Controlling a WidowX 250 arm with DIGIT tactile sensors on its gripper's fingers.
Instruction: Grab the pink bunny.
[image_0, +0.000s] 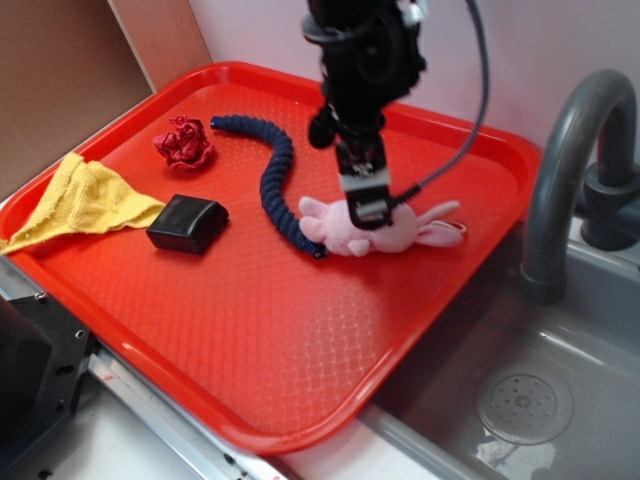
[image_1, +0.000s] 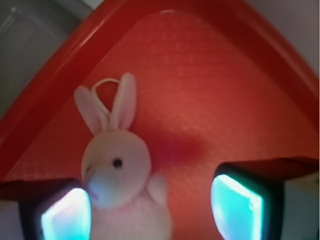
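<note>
At the far left of the exterior view a crumpled yellow cloth (image_0: 85, 205) drapes over the raised rim of the red plastic tray (image_0: 280, 330), whose floor carries a fine diamond-grid texture. Just right of it lies a glossy black rounded block (image_0: 187, 222), and behind that a small red wrinkly ball of fabric (image_0: 184, 142). A dark-blue braided rope (image_0: 272, 180) curves from the tray's back toward its middle, its near end touching the pink bunny (image_0: 345, 232).

The bunny, soft pale-pink plush, lies on its side on the tray's right half, ears pointing toward the right rim, with a thin loop showing at its ears in the wrist view. The black arm descends nearly vertically from above, and the gripper (image_0: 368, 212) is low over the bunny's body. In the wrist view the fingers (image_1: 235, 205) stand wide apart, gripping nothing; the bunny's body sits close to the left-hand pad, with bare tray between it and the other.

Right of the tray lie a grey sink basin (image_0: 560, 350) and a curved grey faucet (image_0: 565, 160).
</note>
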